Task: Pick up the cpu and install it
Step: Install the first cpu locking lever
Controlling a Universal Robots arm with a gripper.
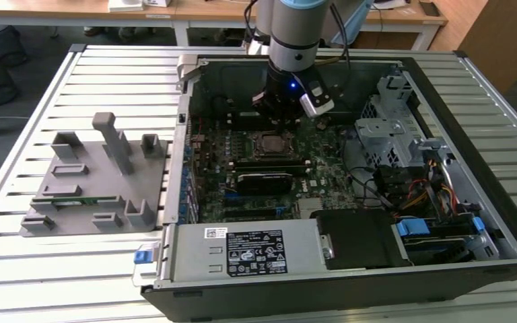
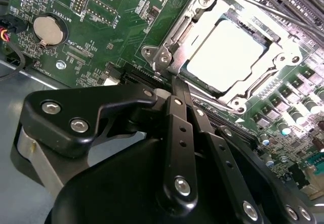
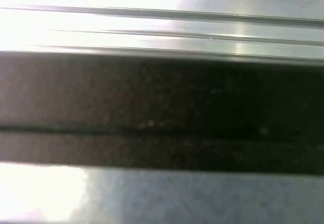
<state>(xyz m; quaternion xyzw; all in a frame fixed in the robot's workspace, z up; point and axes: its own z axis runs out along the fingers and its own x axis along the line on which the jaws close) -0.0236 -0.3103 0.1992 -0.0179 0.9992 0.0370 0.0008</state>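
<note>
I see the cpu (image 2: 230, 54) lying flat inside the metal socket (image 2: 167, 57) on the motherboard (image 2: 109, 24), its pale silvery top facing up and the socket frame around all its sides. My tool (image 2: 178, 89) sits just beside the socket's edge in the second wrist view, its two black fingers (image 2: 177, 133) drawn together with nothing between them; it is clenched and apart from the chip. In the exterior view the tool (image 1: 281, 120) hangs inside the open computer case (image 1: 474, 269), right over the far edge of the socket (image 1: 270, 142), with the arm (image 1: 295, 30) rising straight above it.

I count one cpu, one socket, one motherboard. One round coin battery (image 2: 49, 30) sits on the board well away from the socket. At the case's near end lies one power supply (image 1: 245, 252) with a label. On the slatted metal surface (image 1: 88, 269), toward the exterior view's left, stands one grey fixture (image 1: 97, 182) holding one green memory stick (image 1: 77, 200).
</note>
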